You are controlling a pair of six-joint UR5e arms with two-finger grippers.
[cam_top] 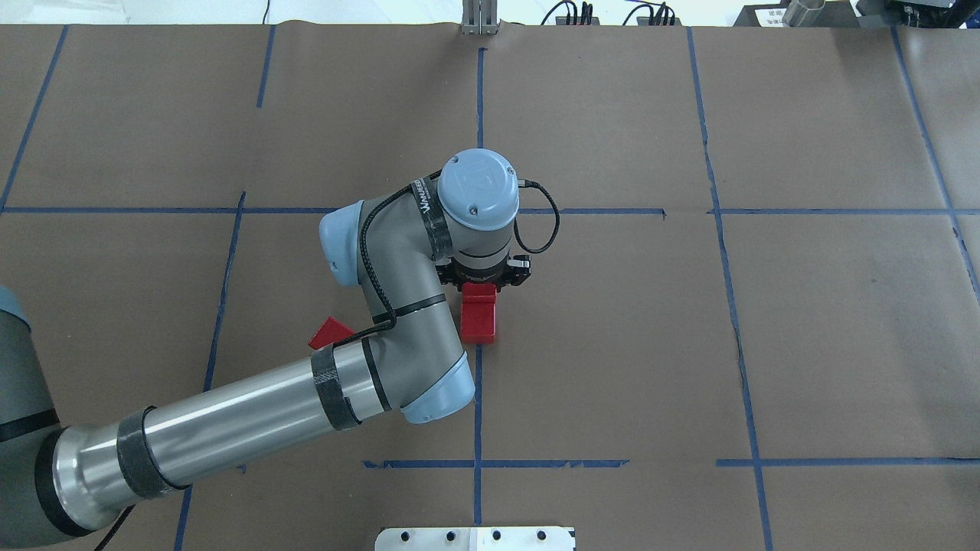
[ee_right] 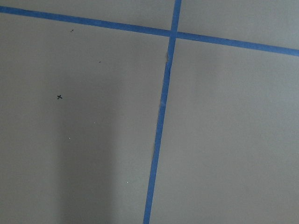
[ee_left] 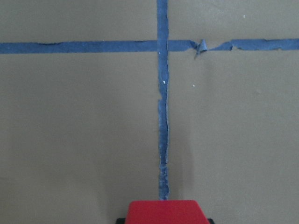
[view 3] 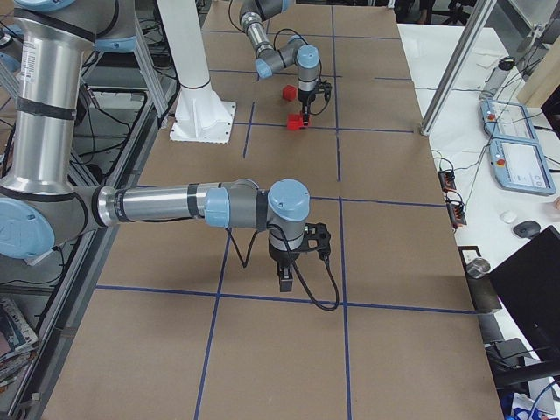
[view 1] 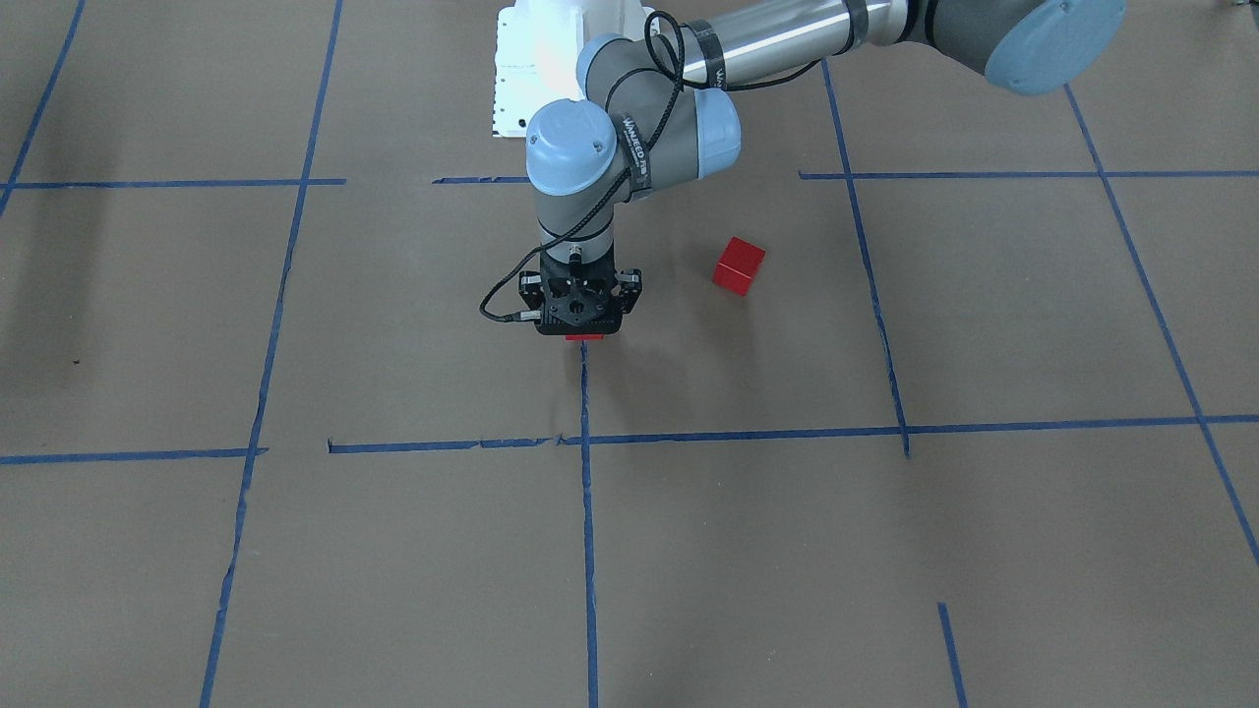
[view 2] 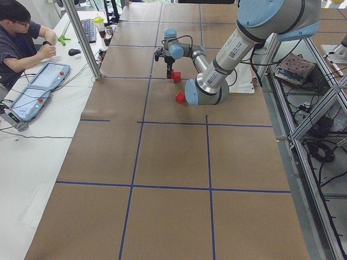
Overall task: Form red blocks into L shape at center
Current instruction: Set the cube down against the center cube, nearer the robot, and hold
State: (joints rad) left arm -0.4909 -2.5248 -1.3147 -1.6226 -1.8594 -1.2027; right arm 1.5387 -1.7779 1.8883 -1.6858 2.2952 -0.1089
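My left gripper (view 1: 582, 330) points straight down at the center, over the middle of a blue tape line (view 1: 586, 393). It appears shut on a red block (ee_left: 163, 212), which shows only as a sliver in the front view. From overhead, red (cam_top: 478, 315) extends from the gripper (cam_top: 485, 285) toward the robot, about two cubes long in a straight row. A separate red block (view 1: 738, 265) sits on the brown paper apart from them, partly hidden by the left forearm overhead (cam_top: 328, 333). My right gripper (view 3: 284, 278) hangs over bare paper far from the blocks; I cannot tell its state.
The white robot base (view 1: 531, 69) stands behind the blocks. The left arm's forearm (cam_top: 253, 413) lies low across the near left of the table. A person (view 2: 21, 38) sits at a side table with tablets and a keyboard beyond the far edge.
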